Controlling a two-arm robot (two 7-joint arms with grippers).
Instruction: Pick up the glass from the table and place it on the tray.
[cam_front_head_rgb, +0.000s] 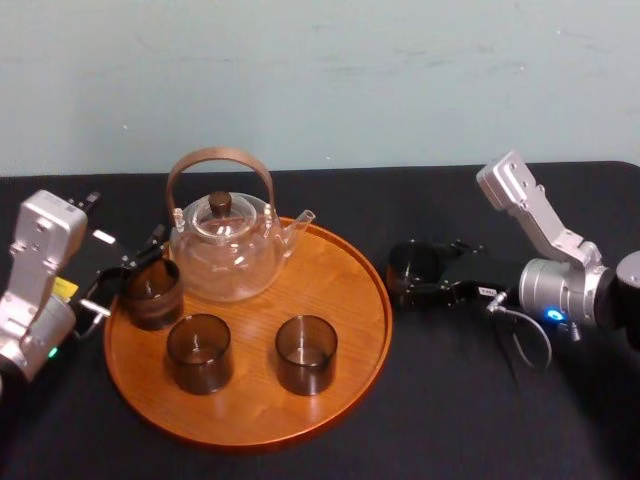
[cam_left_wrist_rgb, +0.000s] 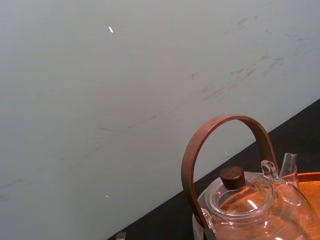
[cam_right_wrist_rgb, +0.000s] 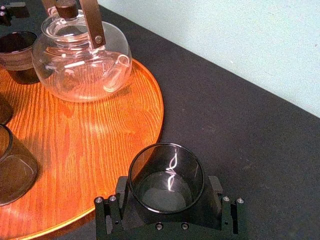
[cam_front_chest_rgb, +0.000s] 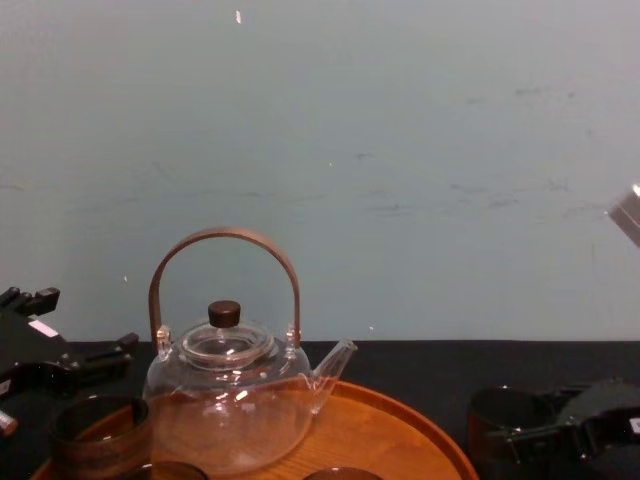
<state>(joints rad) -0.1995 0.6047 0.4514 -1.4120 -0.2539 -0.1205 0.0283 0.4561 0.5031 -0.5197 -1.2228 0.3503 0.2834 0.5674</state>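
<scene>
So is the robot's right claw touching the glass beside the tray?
Not touching. In the right wrist view, the right gripper has the glass between its fingers, but they are wide open and don't press against its sides.

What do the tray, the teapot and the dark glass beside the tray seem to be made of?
The tray looks like wood with a smooth orange-brown finish: grain lines run across it. The teapot seems clear glass, see-through with highlights; its handle may be wood. The dark glass between the right gripper's fingers seems smoky tinted glass, glossy and translucent.
</scene>
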